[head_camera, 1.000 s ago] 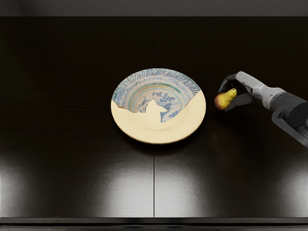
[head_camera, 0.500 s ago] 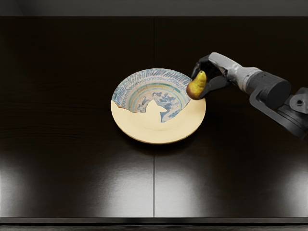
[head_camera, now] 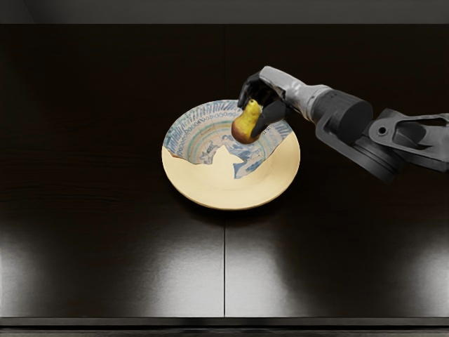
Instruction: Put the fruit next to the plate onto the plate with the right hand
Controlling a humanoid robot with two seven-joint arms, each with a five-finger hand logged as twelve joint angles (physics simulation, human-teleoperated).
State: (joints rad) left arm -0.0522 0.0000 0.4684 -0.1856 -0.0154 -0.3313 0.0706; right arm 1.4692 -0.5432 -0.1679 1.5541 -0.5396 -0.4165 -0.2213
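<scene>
One arm is in view, the right one, entering from the right edge. Its dark five-fingered right hand (head_camera: 262, 95) is wrapped around a small yellow-brown pear (head_camera: 245, 123), fingers curled about the upper half with the rounded base hanging down. Over the last second the hand has carried this fruit from just off the right rim of the round ceramic plate (head_camera: 224, 188), across the rim, to a spot over its far, blue-patterned half. The pear is now inside the plate's outline, though I cannot tell whether it touches the surface or hangs just above. I judge the carry nearly done: what remains is lowering it, if it is not down already, and letting go, with some risk of the pear rolling once freed. No brand, label or writing is legible; the plate bears only blue and green painted bands over a plain cream half. Dark glossy tabletop (head_camera: 105, 246) surrounds it.
</scene>
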